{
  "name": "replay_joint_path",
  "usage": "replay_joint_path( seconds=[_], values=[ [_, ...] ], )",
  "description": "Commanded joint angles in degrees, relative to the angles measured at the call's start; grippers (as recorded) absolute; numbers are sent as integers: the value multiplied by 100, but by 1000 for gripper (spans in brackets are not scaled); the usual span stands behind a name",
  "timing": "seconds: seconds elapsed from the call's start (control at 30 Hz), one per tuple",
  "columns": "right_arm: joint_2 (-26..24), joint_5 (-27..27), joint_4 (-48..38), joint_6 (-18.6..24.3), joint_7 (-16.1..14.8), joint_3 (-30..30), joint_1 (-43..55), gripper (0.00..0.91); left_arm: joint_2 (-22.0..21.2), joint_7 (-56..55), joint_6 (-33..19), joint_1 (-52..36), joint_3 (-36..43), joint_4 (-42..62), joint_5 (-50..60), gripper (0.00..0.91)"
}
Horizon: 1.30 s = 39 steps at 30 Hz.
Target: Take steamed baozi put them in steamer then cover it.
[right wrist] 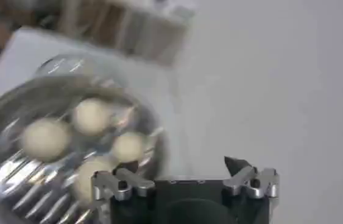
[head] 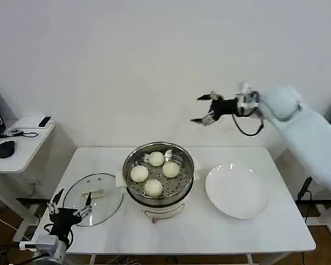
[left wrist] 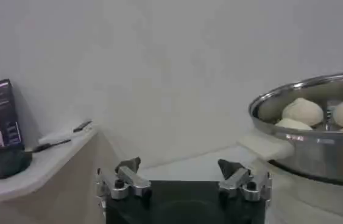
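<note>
Head view: all four steamed baozi [head: 155, 173] already sit on the perforated tray inside the steamer [head: 159, 174], mid worktop [head: 265, 229]. The cover [head: 93, 198] lies flat on the worktop just left of the steamer, not yet on. A white plate [head: 236, 191] sits bare to the steamer's right.

Left gripper [head: 70, 208] is held well up at the near left corner, over the cover's near edge, jaws spread and holding nothing. Right gripper [head: 205, 110] is raised well above and behind the steamer, jaws released, empty.

Handling guess: the cover is glass with a metal rim, so rigid, fairly heavy for its size, slick and breakable. The rim lies flush on the worktop, so an edge grab looks poor. Best hold is the pale bar handle [head: 93, 194] at centre, jaws straddling it across the short side, then a level lift so it doesn't swing. The buns look soft and squashable, so the cover should come down on the steamer rim, not on them.

Hard to make out: the left wrist view shows the steamer's side and bun tops, but the cover sits under the camera, out of frame. The right wrist view is motion-blurred and the buns are smeared. The steamer's base is mostly hidden under the pot.
</note>
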Motion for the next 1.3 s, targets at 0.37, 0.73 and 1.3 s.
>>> replay_joint_path(
  seconds=[0.37, 0.73, 1.3],
  values=[
    [507, 857, 1704, 1459, 3068, 5118, -6051, 907, 47, -364, -181, -181, 155, 412, -225, 907],
    [1739, 715, 1533, 2536, 3057, 5322, -7508, 907, 34, -410, -468, -256, 142, 645, 393, 907],
    [2384, 459, 1605, 2683, 3099, 4953, -7934, 907, 223, -868, -1505, -306, 228, 1215, 3577, 907]
  ],
)
